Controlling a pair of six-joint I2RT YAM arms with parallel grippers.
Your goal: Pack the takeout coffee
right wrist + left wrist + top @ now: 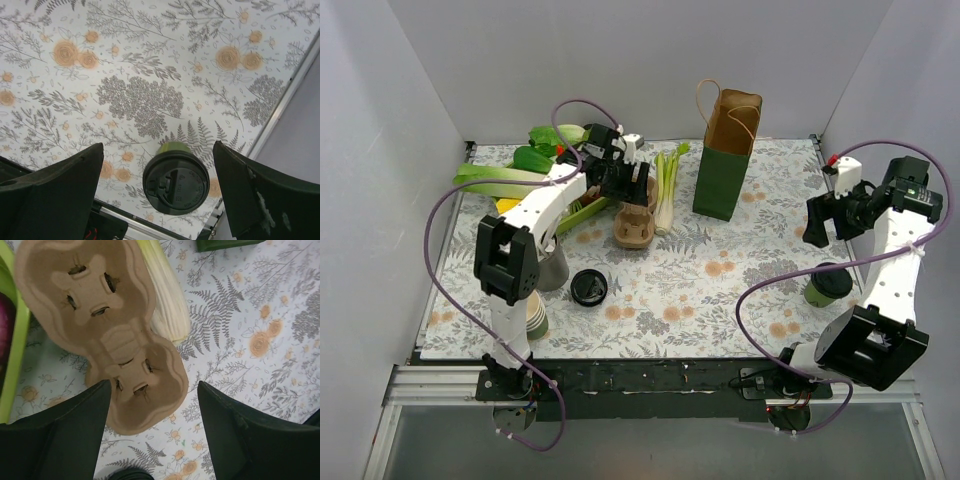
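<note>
Overhead view spans the table; wrist views look down closely.

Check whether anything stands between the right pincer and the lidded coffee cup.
Nothing visible does. The right pincer is open, and the lidded coffee cup stands alone on the floral mat in its wrist view, with only bare mat between them.

Dark green cup, black lid, tan carrier, floral fern-print cloth

Bright even overhead light, soft shadows, no glare; wrist views' near fingers blurry
</note>
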